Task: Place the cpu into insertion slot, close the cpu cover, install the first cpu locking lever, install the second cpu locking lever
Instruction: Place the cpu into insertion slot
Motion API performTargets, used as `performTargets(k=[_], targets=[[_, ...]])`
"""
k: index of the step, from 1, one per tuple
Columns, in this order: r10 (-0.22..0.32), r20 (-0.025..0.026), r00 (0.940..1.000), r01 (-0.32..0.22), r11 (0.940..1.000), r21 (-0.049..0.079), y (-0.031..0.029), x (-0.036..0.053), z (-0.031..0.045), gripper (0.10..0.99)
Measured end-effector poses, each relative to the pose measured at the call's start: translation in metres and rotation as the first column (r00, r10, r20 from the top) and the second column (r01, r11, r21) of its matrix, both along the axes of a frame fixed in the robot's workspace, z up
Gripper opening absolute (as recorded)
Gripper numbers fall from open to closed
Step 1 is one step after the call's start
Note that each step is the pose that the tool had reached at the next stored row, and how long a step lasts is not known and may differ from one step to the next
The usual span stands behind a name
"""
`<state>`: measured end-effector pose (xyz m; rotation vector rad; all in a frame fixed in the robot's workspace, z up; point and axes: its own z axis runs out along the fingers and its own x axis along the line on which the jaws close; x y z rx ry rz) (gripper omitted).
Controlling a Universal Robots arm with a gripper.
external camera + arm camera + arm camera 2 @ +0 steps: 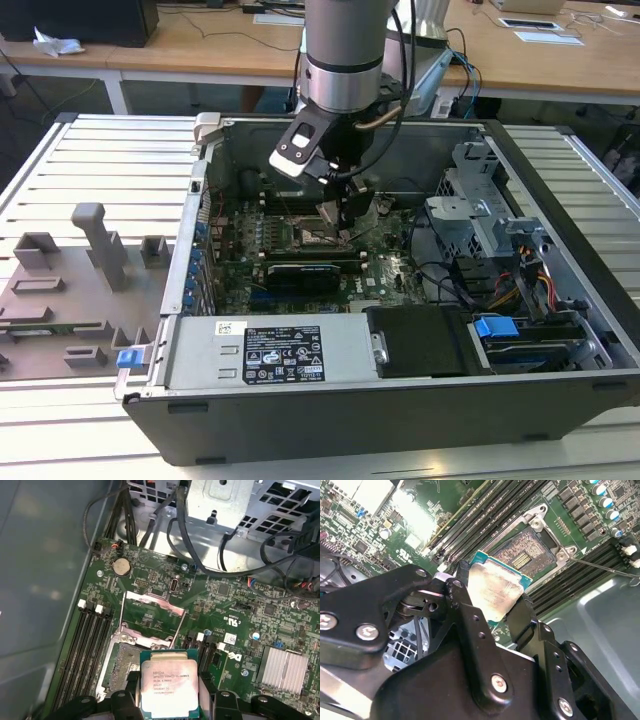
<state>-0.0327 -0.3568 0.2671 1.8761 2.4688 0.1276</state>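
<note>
My gripper (492,597) is shut on the cpu (496,591), a flat square chip with a silvery-beige top and a teal edge, one black finger on each side. In both wrist views the chip hangs just above the green board, partly over one edge of the insertion slot (526,551). The slot's dark pin field and silver rim lie uncovered beside the chip (170,684). The cpu cover (155,601), a thin silver frame, stands tilted up on the far side of the insertion slot (121,664). In the exterior view, the gripper (340,222) reaches down into the open computer case over the board's middle.
Long memory slots (87,650) flank the socket. A long black card (305,272) lies in front of it. On the exterior view's right are the drive cage (480,200) and loose cables (200,555). The power supply (270,355) sits at the front. A grey fixture plate (70,290) lies left of the case.
</note>
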Motion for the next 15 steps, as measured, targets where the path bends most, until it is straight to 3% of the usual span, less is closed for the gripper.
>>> performTargets(k=[7,15], targets=[[-0.046,0.0,0.9989,0.046,0.9989,0.0,0.0,0.0,0.0,0.545],[-0.111,-0.0001,0.9938,0.111,0.9938,0.0,0.0,0.0,0.0,0.545]])
